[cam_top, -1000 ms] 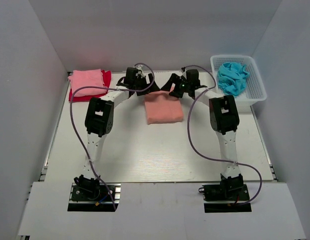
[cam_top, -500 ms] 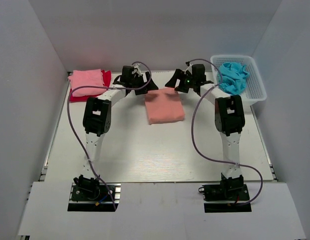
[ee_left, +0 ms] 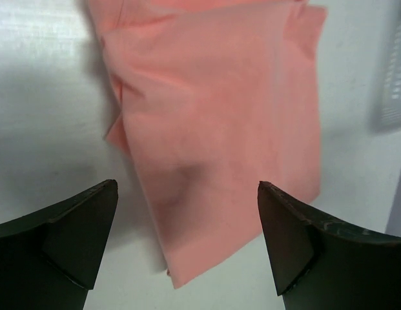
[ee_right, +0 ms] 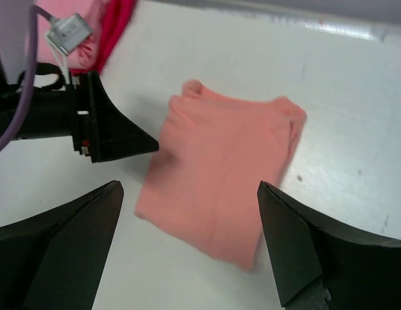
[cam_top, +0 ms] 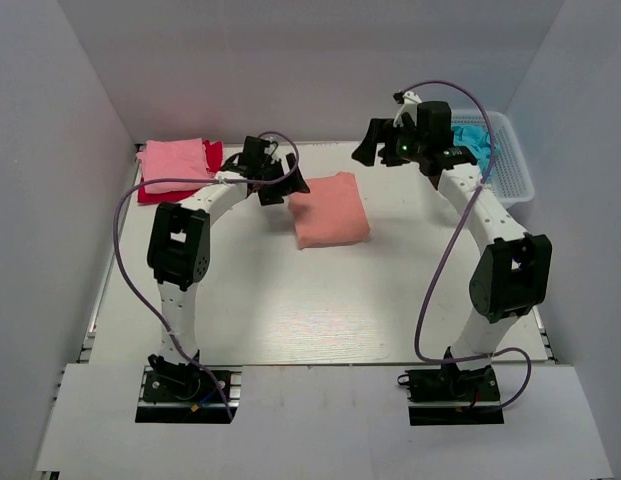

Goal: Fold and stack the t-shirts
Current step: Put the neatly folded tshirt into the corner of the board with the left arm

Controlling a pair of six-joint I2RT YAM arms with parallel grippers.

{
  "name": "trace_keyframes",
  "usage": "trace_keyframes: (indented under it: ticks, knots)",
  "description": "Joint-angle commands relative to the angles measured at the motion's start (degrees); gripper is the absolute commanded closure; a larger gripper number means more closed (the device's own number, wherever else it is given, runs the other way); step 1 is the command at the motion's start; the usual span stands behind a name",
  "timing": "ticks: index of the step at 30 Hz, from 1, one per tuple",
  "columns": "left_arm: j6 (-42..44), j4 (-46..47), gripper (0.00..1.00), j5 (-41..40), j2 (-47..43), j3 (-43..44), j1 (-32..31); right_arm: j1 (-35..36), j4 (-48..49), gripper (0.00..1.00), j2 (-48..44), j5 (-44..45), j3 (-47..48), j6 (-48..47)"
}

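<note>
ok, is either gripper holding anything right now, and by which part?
Nothing is held. The left gripper and right gripper are both open and empty. The folded salmon shirt lies free of both.

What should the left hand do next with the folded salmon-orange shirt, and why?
Probably lower the open left hand onto the left edge of the folded salmon-orange cloth t-shirt and close on it. It lies folded mid-table, the hand is empty beside it, and the folded light pink t-shirt pile sits far left.
</note>
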Motion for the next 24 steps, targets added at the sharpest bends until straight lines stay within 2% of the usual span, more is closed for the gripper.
trace_keyframes:
  ticks: [1,6,9,10,11,12,13,14,19,21,23,24]
  knots:
    - [-1.37,-8.38,0.02,-7.11,1.03,1.12,-2.5,-0.24,-10.27,0.1,-1.66,6.06,-0.99,-3.89]
    - [-1.37,-14.35,0.06,-13.17,8.16,8.77,-4.61,-0.24,-12.76,0.1,-5.36,11.06,-1.95,-4.69]
    - [-0.67,-17.33,0.13,-15.97,14.29,17.0,-6.02,-0.42,-12.59,0.1,-8.35,12.92,-4.06,-4.43]
    - [-0.14,-21.26,0.16,-16.61,16.06,19.22,-6.89,-0.5,-12.5,0.1,-10.09,13.62,-5.37,-4.51]
    - [-0.14,-23.39,0.24,-17.74,17.64,21.33,-6.9,-0.42,-12.06,0.1,-10.37,15.28,-5.82,-4.51]
    - [-0.14,-25.24,0.27,-20.97,18.97,24.13,-7.86,-0.5,-12.06,0.1,-12.72,15.56,-6.87,-4.6]
    - [-0.14,-27.52,0.3,-22.14,20.55,24.77,-8.74,-0.33,-11.88,0.1,-12.31,16.25,-7.49,-4.77]
    - [-0.14,-27.54,0.39,-23.89,20.56,24.78,-9.36,-0.42,-11.8,0.1,-12.66,17.65,-7.93,-4.78]
    - [-0.67,-28.86,0.47,-26.98,21.09,20.3,-11.29,-0.42,-9.96,0.1,-15.91,18.99,-11.87,-3.99]
    - [0.56,-27.98,0.58,-26.98,20.56,18.63,-11.99,-0.42,-8.9,0.1,-17.05,19.51,-13.38,-3.46]
    - [2.14,-27.46,0.75,-26.98,20.56,18.63,-12.0,-0.42,-8.54,0.1,-17.23,19.86,-14.34,-2.76]
    - [2.84,-27.46,0.94,-26.98,20.56,20.28,-12.0,-0.42,-8.63,0.1,-17.4,20.21,-14.61,-2.75]
